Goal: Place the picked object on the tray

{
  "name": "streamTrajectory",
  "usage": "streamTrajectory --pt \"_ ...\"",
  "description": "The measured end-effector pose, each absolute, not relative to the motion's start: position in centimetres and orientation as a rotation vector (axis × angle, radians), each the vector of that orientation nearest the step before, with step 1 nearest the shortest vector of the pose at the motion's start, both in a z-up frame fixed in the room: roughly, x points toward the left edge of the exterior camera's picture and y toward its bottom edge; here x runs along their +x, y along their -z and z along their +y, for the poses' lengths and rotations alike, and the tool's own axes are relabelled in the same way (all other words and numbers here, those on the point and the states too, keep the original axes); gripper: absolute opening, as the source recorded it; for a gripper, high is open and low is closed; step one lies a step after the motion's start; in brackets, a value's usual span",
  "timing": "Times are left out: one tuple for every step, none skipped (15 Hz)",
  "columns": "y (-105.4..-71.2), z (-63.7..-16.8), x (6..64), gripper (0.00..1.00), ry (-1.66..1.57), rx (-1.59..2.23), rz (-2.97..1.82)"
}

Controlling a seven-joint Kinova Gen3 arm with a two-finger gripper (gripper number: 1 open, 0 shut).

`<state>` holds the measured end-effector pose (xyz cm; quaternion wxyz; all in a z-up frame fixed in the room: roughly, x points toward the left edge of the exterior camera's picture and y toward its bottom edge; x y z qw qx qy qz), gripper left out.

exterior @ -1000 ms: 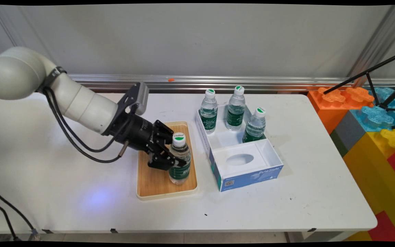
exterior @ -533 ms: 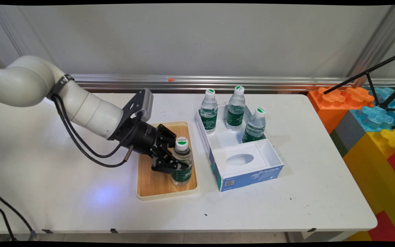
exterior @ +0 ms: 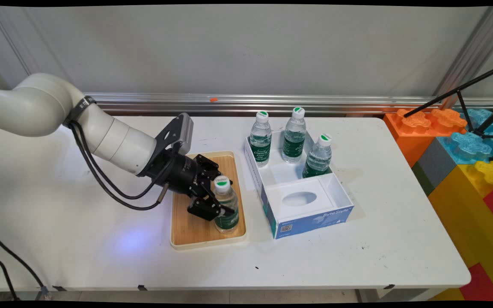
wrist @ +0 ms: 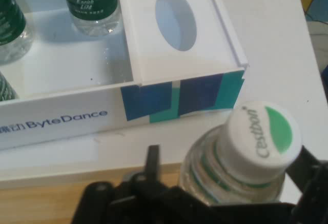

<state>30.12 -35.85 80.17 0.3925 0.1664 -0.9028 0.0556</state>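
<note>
A white table [exterior: 79, 239] stands before a grey wall, carrying a wooden tray [exterior: 195, 233] near its middle and, just to the tray's right, an open white-and-blue box [exterior: 310, 220]. The two sit side by side, apart.

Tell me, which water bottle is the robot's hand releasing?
The bottle standing alone on the wooden tray. The gripper releases it; the other three bottles stand in the white box.
</note>
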Motion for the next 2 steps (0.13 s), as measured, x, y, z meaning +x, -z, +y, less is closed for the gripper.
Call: streamTrajectory --pt "-80.12 -35.85 30.14 1.0 -0.142 0.421 -2.293" --pt "-80.08 -35.88 30.17 1.0 -0.143 0.42 -2.296"
